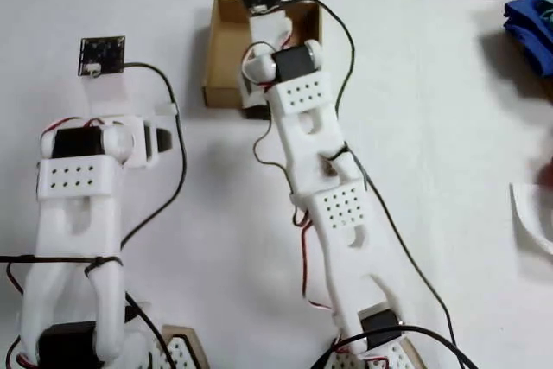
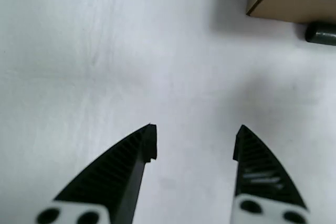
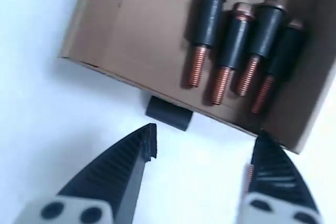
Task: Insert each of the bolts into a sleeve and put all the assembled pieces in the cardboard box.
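Starting at the left: my left arm (image 1: 78,179), white plastic, sits over bare white table (image 1: 432,84), well apart from the cardboard box (image 1: 220,49). My left claw (image 2: 194,135) is released: two black ribbed pointed fingers (image 2: 131,161) spread wide, nothing between them, just table underneath. From its wrist view one corner of the box (image 2: 294,3) shows, with one loose sleeve (image 2: 321,32) just beside it on the table.

Middle: one box, brown, open-topped, rectangular, smooth inside. My right arm (image 1: 320,162) stretches across the table and covers the box's near side in the high view. Black cables run along both arms.

My right claw (image 3: 205,135) is also released, fingers (image 3: 126,166) wide apart and gripping nothing, hovering just outside the box's near wall. Inside the box (image 3: 115,30) I count four sleeved bolts (image 3: 210,19), lying side by side, roughly parallel and packed toward one end. Each is a copper-coloured bolt with a flanged head and a threaded shank poking out of a black, matte, cylindrical sleeve. The fourth is partly shadowed by the box wall. The one loose sleeve (image 3: 169,114), short and black, lies on its side on the table touching the outside of the box wall, between the box and my fingertips.

Far right: one blue cloth (image 1: 529,28) at the table edge, and one white curved object (image 1: 527,222) below it, cut off by the frame.
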Controlling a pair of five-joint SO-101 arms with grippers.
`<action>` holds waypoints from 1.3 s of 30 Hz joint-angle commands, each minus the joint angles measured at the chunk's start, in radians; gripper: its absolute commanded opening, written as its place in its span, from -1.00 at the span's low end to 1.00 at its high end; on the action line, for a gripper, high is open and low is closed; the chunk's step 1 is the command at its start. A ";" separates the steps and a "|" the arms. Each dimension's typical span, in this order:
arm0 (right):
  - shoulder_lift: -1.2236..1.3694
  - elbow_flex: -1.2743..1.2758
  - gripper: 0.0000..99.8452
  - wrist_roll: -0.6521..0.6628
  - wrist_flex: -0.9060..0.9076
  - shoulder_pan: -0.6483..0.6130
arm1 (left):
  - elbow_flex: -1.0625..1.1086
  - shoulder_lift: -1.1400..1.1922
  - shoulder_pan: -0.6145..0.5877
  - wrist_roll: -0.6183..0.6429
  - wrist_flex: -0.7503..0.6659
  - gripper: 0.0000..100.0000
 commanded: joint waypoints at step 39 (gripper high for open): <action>-0.441 0.865 -0.54 1.023 -0.216 -0.016 | -0.004 -0.012 -0.140 -0.110 0.005 -0.49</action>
